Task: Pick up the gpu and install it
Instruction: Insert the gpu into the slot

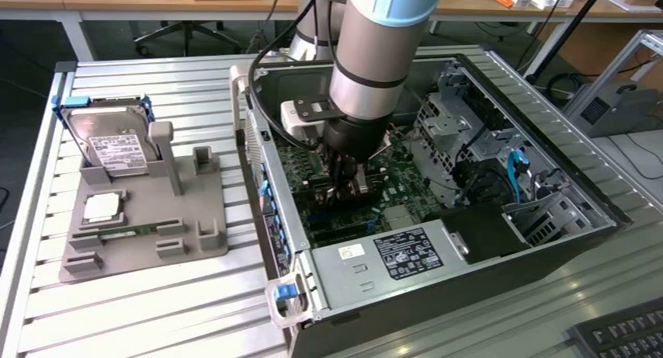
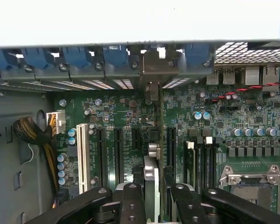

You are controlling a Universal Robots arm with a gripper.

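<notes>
While the arm is reaching down into the open computer case (image 1: pixel 606 218), its own wrist is hiding most of what it carries in the exterior view. Toward that view's left, a gray holder tray (image 1: pixel 197 238) is sitting on the slatted table (image 1: pixel 145 311), propping up a silver hard drive (image 1: pixel 116 150) with a small green memory stick (image 1: pixel 130 231) lying flat in front of it; the tray's other slots are hard to read. Moving rightward, the gripper (image 1: pixel 350 181) is hanging almost straight down over the green motherboard (image 1: pixel 414 210), its fingertips lost among dark parts there. Further right, drive cages and blue cables are crowding the case's far end, and a black keyboard (image 1: pixel 622 335) is cut off at the corner.

From the wrist view, the black fingers (image 2: pixel 130 203) are closing on the gpu (image 2: pixel 151 186), seen edge-on as a thin upright card pinched between them, its lower part cut off by the frame. It is standing over the motherboard (image 2: pixel 233 116), in line with the row of expansion slots (image 2: pixel 117 154); whether its edge is already seated in one cannot be made out. Blue clips (image 2: pixel 77 56) are lining the case's rear wall beyond.
</notes>
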